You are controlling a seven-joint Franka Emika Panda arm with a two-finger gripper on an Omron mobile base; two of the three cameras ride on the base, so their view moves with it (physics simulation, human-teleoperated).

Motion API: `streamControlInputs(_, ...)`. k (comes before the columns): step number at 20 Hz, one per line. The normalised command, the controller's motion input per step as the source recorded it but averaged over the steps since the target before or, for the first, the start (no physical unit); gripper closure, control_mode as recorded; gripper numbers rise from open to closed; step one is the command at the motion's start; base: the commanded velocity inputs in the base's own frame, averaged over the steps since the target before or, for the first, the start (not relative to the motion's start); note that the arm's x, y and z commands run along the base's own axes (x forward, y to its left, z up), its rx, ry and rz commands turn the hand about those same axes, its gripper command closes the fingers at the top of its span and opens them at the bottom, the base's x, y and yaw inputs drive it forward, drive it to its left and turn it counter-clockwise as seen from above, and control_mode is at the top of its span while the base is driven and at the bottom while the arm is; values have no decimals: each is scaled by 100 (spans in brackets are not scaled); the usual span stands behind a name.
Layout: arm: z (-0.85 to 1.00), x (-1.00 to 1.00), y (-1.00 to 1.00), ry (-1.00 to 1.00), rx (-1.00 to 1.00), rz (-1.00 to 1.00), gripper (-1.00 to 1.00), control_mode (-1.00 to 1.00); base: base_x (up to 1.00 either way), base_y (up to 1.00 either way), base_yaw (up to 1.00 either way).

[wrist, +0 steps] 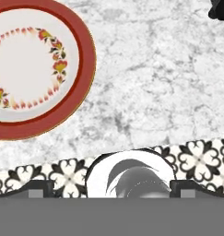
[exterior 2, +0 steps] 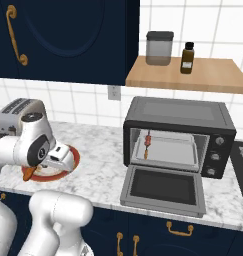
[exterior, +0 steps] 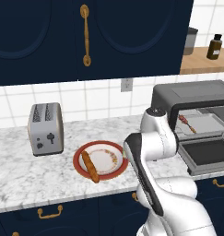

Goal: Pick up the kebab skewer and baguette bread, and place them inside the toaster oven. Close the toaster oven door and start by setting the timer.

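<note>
Fetching the baguette bread (exterior: 90, 166), which lies at 9 o'clock on the red-rimmed plate (exterior: 114, 170) with the kebab skewer (exterior 2: 147, 143) already inside the toaster oven (exterior 2: 179, 136), calls for fingers lowered crosswise over the loaf's middle; their opening cannot be told.

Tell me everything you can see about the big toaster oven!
The toaster oven is a big dark grey box standing on the marble counter by the tiled wall. Its glass door hangs open, folded down flat in front. Inside, a pale tray holds the kebab skewer. Round knobs run down its right side.
</note>
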Motion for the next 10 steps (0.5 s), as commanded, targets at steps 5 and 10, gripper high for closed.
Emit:
streamControlInputs(5, 0, 13, 100, 4, 4, 1, -100, -100, 0, 0, 0)
streamControlInputs(10, 0, 22, 91, 12, 5, 7, -100, -100, 0, 0, 0)
